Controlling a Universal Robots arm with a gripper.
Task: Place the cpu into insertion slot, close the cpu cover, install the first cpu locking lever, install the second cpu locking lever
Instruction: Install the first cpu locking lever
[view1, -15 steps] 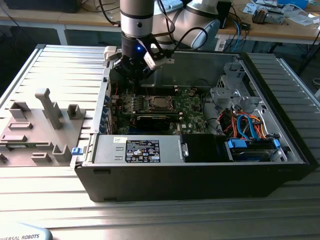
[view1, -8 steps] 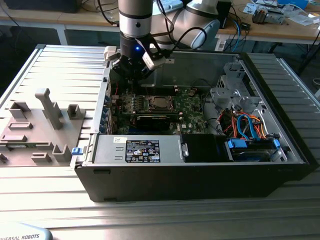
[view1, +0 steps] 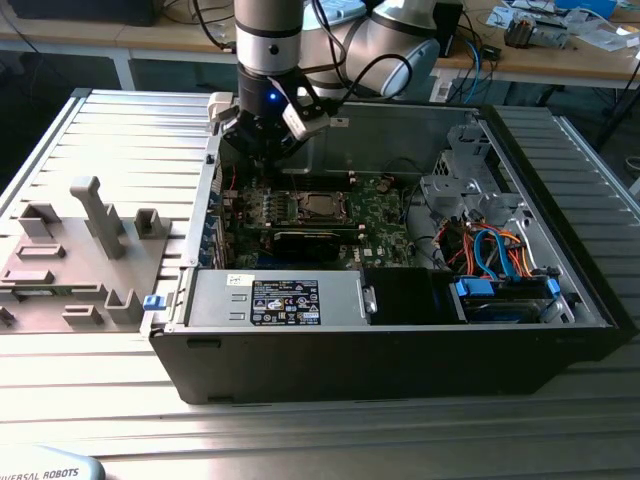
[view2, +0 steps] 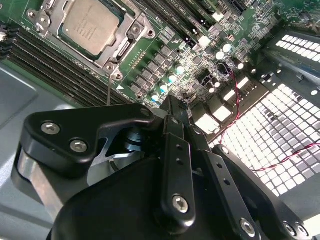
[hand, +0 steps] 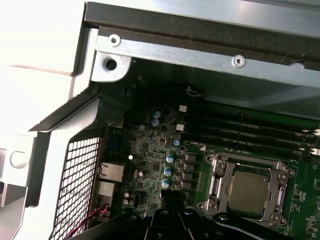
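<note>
Open computer case with the arm's gripper (view1: 268, 150) above the board, at about ten o'clock from the insertion slot (view1: 322, 207) in the exterior view. Its fingers meet at a closed tip (view2: 170, 102) and pinch nothing, hanging well apart from the slot. The cpu (view2: 91, 23) lies flat in the slot, its grey top bare so it can be seen in both wrist views. The cpu cover (hand: 218, 181) frames the chip (hand: 248, 192), apparently down to hold it.
</note>
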